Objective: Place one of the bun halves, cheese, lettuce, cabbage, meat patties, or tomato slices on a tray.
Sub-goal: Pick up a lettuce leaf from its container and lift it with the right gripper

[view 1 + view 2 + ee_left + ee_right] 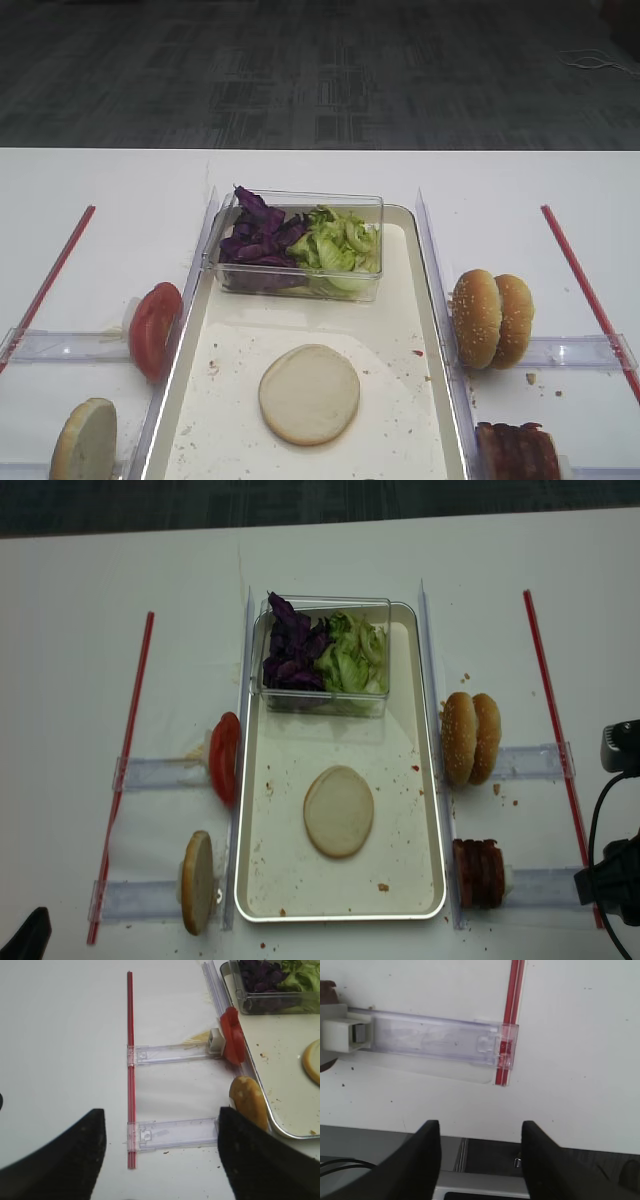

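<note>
A pale bun half lies cut face up on the cream tray. At the tray's far end a clear tub holds purple cabbage and green lettuce. Left of the tray stand tomato slices and another bun half; right of it stand sesame bun halves and meat patties. Cheese is out of view. My left gripper hangs open and empty over the table left of the tray. My right gripper is open and empty at the table's near right edge.
Clear plastic holders run from red strips toward the tray on both sides. One of these holders and its red strip lie ahead of the right gripper. Crumbs dot the tray. Dark arm parts and cable sit at the right edge.
</note>
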